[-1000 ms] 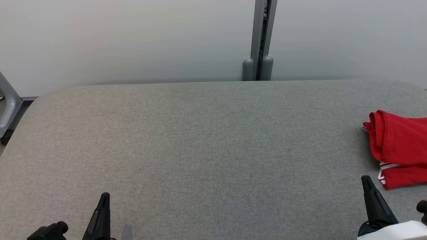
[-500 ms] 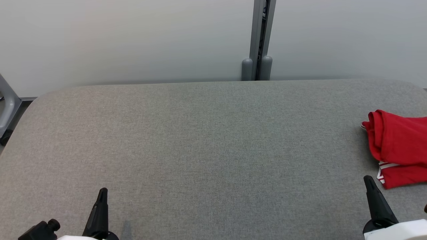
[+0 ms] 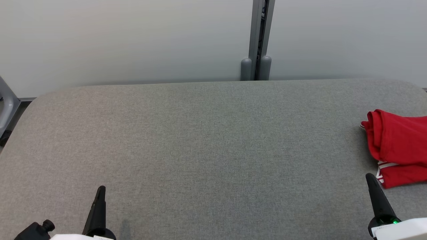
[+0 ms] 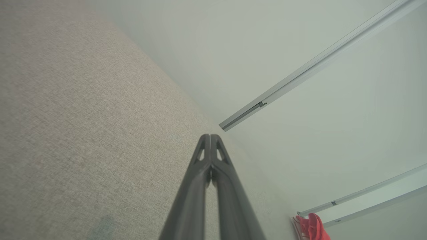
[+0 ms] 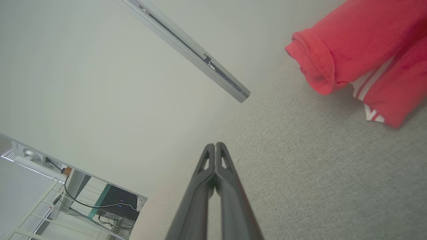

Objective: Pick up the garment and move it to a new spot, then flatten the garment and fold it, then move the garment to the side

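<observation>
The red garment [image 3: 398, 146] with white stripes lies folded at the right edge of the grey table [image 3: 206, 140], partly cut off by the frame. In the right wrist view the garment [image 5: 367, 56] fills the upper right corner. My right gripper [image 3: 369, 176] is shut and empty, just in front of the garment's near left corner, apart from it. Its fingertips [image 5: 216, 146] press together. My left gripper [image 3: 101, 189] is shut and empty over the near left part of the table. From the left wrist the garment [image 4: 310, 228] looks small and far off.
A pale wall runs behind the table, with a grey vertical post [image 3: 258, 40] at its middle. A grey frame piece [image 3: 5, 106] stands off the table's left end. Shelving with cables [image 5: 76, 200] shows in the right wrist view.
Both grippers have turned edge-on and moved a little up the head view. The garment has not moved on the table.
</observation>
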Tool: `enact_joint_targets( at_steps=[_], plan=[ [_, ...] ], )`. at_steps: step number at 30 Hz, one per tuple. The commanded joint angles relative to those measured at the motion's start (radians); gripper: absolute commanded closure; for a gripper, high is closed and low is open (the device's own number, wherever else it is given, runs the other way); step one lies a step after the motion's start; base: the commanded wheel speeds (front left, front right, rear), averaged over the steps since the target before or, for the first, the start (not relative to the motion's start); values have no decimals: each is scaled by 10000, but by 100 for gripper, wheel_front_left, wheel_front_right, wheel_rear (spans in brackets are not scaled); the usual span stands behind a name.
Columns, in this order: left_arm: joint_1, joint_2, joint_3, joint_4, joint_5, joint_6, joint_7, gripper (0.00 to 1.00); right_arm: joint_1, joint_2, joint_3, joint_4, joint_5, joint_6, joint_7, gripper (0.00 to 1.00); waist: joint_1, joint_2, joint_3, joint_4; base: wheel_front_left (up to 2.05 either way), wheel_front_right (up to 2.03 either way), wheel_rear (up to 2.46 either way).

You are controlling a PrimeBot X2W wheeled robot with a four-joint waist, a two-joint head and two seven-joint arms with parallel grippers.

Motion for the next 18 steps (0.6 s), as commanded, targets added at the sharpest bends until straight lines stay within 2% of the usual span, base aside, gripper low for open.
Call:
enact_joint_targets(
  at_steps=[1,18],
  plan=[
    [-327,5,103,-114,-279,-82,44,100,-221,-118,-81,-35,334,-1,57,100,0,0,0,-3,0,0,0],
    [-436,-187,350,-126,-1787,-305,369,100,-313,-124,-199,110,2084,-2,374,100,0,0,2,-43,0,0,0]
  ],
)
